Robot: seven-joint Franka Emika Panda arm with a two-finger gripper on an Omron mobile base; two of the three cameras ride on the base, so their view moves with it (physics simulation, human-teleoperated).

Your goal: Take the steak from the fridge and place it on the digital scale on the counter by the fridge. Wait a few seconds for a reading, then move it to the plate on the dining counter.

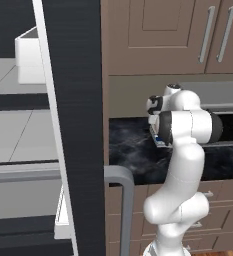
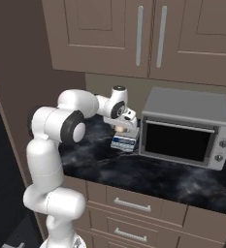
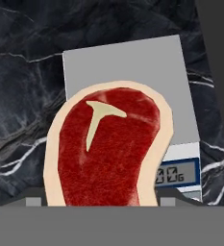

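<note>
The steak, red with a pale fat rim and a white T mark, sits close under the hand camera, and my gripper is shut on it. Directly beneath it lies the digital scale, silver-grey on top, with its small display peeking out at the steak's right edge. From the right base view the steak hangs just over the scale on the black marbled counter. Whether the meat touches the scale plate I cannot tell. The fridge door stands open at the left.
A grey boxy oven stands on the counter right beside the scale. Brown wall cabinets hang above. The fridge's curved grey handle juts out near my arm, with light shelves and a white bin behind the door.
</note>
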